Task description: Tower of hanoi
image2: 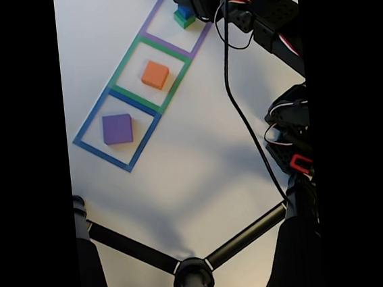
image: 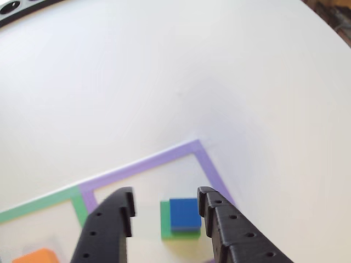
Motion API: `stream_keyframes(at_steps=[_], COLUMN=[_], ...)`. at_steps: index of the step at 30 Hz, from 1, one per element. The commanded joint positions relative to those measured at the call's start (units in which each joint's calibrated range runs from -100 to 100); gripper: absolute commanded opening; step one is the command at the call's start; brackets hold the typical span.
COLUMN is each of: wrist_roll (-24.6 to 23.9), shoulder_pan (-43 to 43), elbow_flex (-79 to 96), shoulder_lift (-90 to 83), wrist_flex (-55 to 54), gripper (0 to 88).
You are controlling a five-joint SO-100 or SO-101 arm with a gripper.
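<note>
Nearest you in the other view, the gripper (image: 166, 211) hangs with its two black fingers spread apart, grasping nothing; the blue cube (image: 184, 213) shows in the gap between the fingertips, closer to the right-hand one. It sits on top of the green block (image: 164, 222), whose edge peeks out at the cube's left and bottom sides. Both rest inside the purple tape outline (image: 205, 159).

You will likely find the cube light and rigid: matte plastic with flat faces, so it should neither crush nor slide much. Take it by two opposite side faces, square-on and above the green top, or you risk clamping both blocks or nudging the pair askew.

Further off in the fixed view, the orange block (image2: 155, 74) lies alone in the green tape outline (image2: 150, 76), and beyond it the purple block (image2: 117, 129) sits flat in the blue tape outline (image2: 117, 130). That one is widest and low, so gripping it needs broader-spread fingers, low at its sides.
</note>
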Motion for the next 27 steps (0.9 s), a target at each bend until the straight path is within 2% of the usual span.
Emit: stream_keyframes(at_steps=[1,6,12,18,22,27], wrist_roll=[0.00,0.00,0.00,0.00,0.00,0.00], shoulder_pan=[-2.10,-5.68,-10.41,-14.53,-15.98,-14.99], elbow_flex=[-15.76,-30.48,-38.02,-38.20,-34.75,-20.94], shoulder_lift=[-7.73,-9.66,-13.42,-15.75,-16.55,-20.39], wrist_flex=[27.31,47.87,60.90,65.43,64.38,55.40], gripper=[0.0,0.0,0.0,0.7,3.4,18.9])
